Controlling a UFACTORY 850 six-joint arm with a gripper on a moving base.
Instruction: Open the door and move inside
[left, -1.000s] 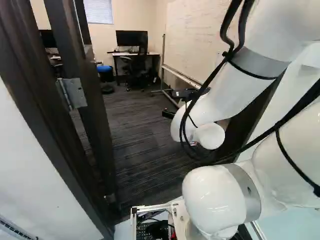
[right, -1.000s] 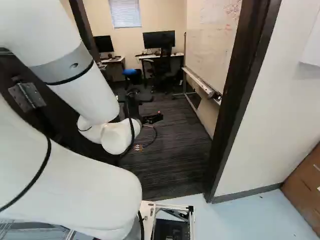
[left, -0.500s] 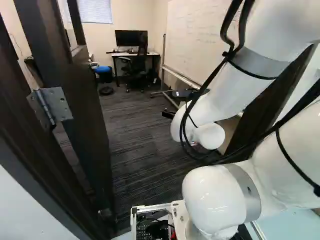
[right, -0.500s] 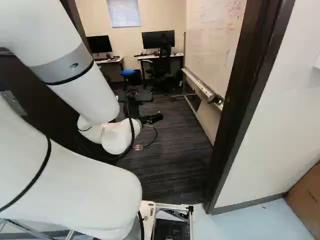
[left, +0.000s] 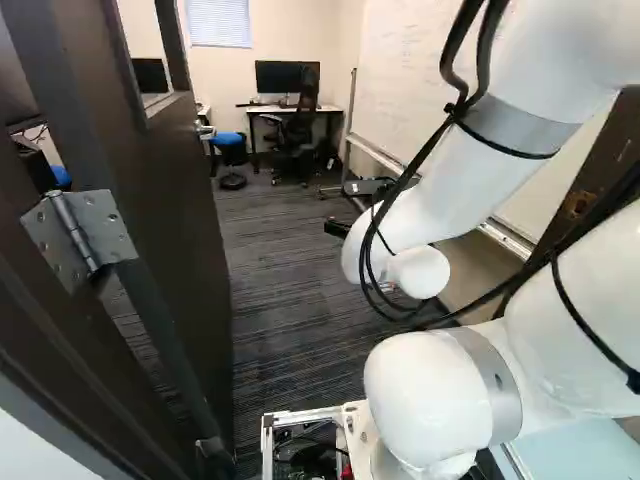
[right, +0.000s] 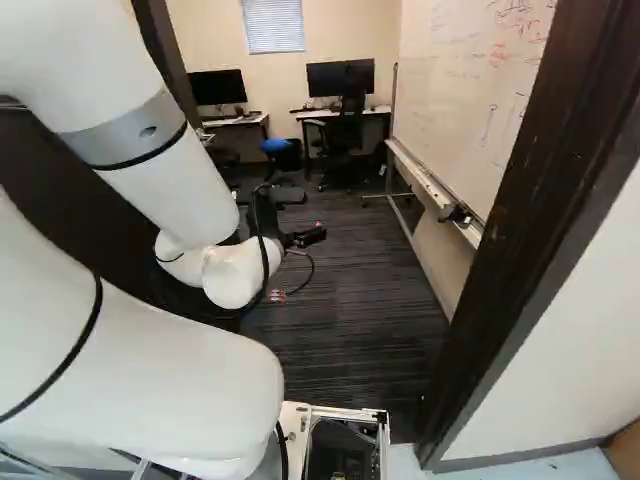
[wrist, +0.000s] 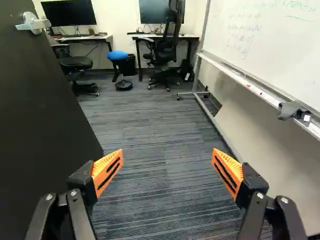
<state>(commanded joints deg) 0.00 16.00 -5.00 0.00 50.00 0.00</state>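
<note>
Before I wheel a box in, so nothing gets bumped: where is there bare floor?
Bare carpet runs ahead of the gripper, between the open door and the whiteboard stand, up to the blue stool. It is crowded by the far wall, where the stool, office chair and desk stand close together.

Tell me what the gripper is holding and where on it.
Nothing is held: the gripper stands open, with only carpet showing between its orange pads. The door handle is well clear of them.
</note>
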